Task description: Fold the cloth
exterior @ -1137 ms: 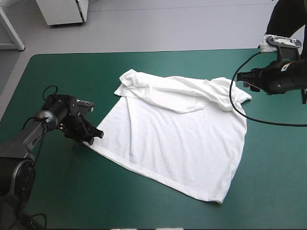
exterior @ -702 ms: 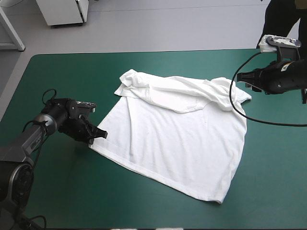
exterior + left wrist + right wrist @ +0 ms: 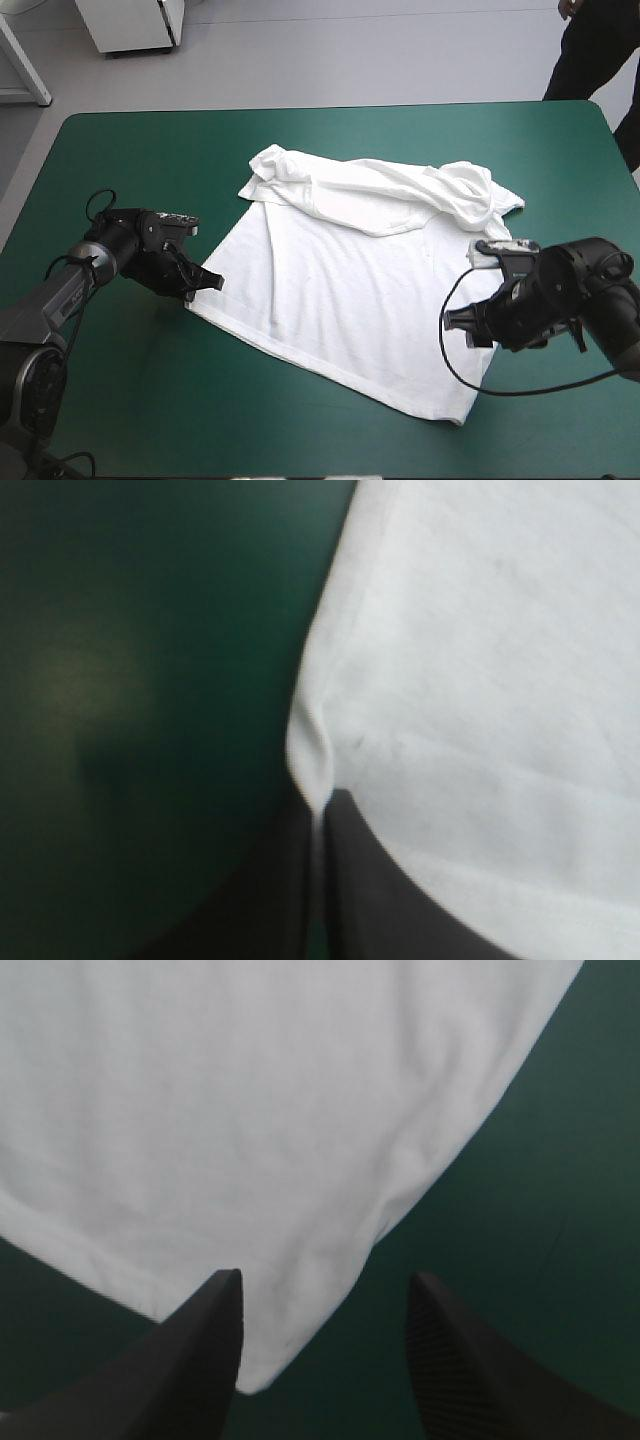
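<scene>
The white T-shirt (image 3: pixel 360 280) lies spread flat on the teal-green cover, its collar end bunched toward the far edge. My left gripper (image 3: pixel 205 282) is at the shirt's near-left hem corner. In the left wrist view the black fingers (image 3: pixel 370 890) are shut on a pinched fold of the T-shirt (image 3: pixel 480 680), at the gripper (image 3: pixel 320 820). My right gripper (image 3: pixel 462 325) hovers at the shirt's right side near the front corner. In the right wrist view the gripper (image 3: pixel 325 1300) stands open, a rounded corner of the T-shirt (image 3: pixel 250 1110) lying between and ahead of its fingers.
Bare teal-green cover (image 3: pixel 150 150) surrounds the shirt on all sides, with wide room at the left and along the front edge. A white cabinet (image 3: pixel 130 25) stands on the floor beyond the table's far edge.
The left gripper has shut on the shirt's hem corner. The right arm has swung from the far right, beside the sleeve, toward the front to the shirt's right hem corner.
</scene>
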